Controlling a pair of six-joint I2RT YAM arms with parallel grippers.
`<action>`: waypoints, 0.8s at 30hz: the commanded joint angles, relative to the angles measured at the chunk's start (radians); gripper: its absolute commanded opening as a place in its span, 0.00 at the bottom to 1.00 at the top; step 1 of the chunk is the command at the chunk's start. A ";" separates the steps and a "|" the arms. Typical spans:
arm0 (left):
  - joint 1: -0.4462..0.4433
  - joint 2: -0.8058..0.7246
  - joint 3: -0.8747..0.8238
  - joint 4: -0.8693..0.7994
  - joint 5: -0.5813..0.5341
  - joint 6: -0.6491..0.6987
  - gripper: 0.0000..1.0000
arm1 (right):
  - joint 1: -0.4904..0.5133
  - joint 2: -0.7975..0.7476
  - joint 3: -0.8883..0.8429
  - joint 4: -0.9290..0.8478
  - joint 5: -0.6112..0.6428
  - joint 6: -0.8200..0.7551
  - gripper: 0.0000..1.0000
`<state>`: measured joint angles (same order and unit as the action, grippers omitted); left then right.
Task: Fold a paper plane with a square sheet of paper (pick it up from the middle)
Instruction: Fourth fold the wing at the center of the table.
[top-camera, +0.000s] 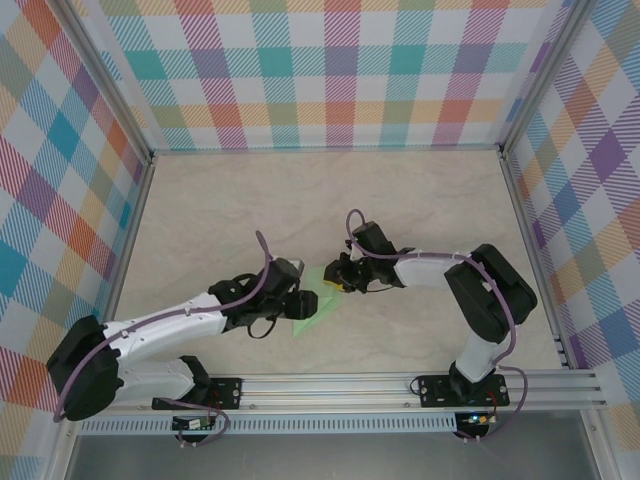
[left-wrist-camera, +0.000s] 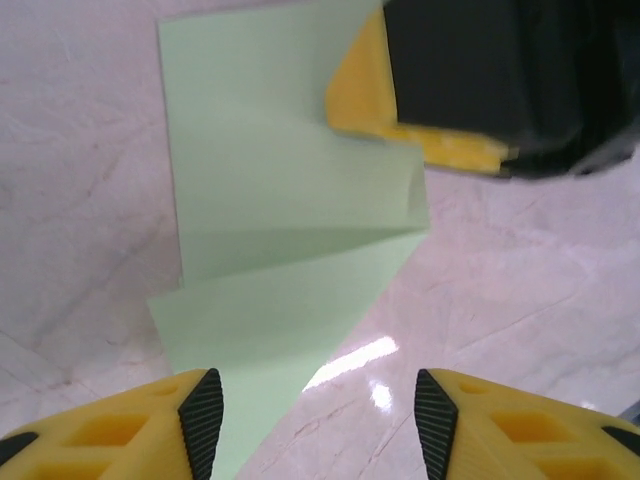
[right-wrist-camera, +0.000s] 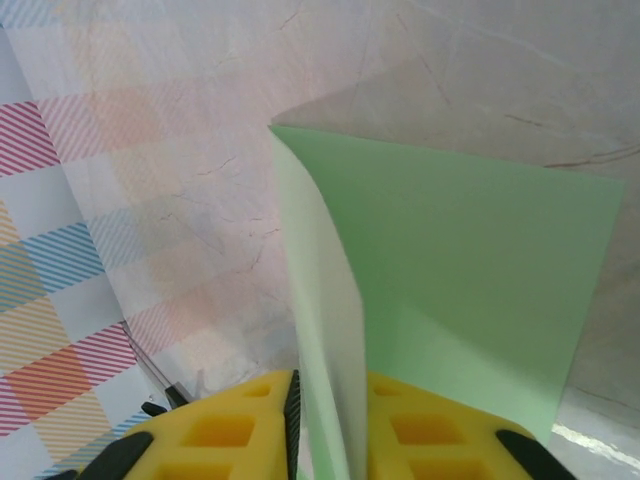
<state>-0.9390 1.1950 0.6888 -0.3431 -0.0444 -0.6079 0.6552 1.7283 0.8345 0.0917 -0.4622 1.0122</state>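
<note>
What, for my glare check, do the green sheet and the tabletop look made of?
The green sheet looks like thin matte paper: it holds sharp creases and a soft curl. The tabletop is a pale, marble-patterned glossy surface with veining and a bright light reflection. Whether it is stone or laminate can't be told.

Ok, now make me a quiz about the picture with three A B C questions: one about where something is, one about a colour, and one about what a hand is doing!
1. Where is the paper?
A. by the back wall
B. in the middle of the table, between the two hands
C. on the metal rail

2. What colour is the paper?
A. pale green
B. pink
C. white

3. What is the right hand doing?
A. gaping wide over bare table
B. pinching the paper
C. holding a cup

Answers:
1 B, it lies between the left hand and the right hand.
2 A, it looks green from every camera.
3 B, the sheet runs between its yellow fingers.
</note>
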 joint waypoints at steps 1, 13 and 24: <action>-0.087 0.060 -0.002 -0.031 -0.189 -0.038 0.59 | 0.000 -0.031 0.029 -0.019 -0.027 0.000 0.24; -0.182 0.278 0.058 0.001 -0.321 -0.049 0.60 | 0.000 -0.015 0.043 -0.008 -0.048 0.032 0.25; -0.239 0.206 0.037 -0.026 -0.432 -0.081 0.61 | 0.000 -0.009 0.046 -0.027 -0.035 0.034 0.25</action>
<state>-1.1568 1.4551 0.7212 -0.3470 -0.4065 -0.6662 0.6552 1.7252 0.8589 0.0845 -0.4843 1.0382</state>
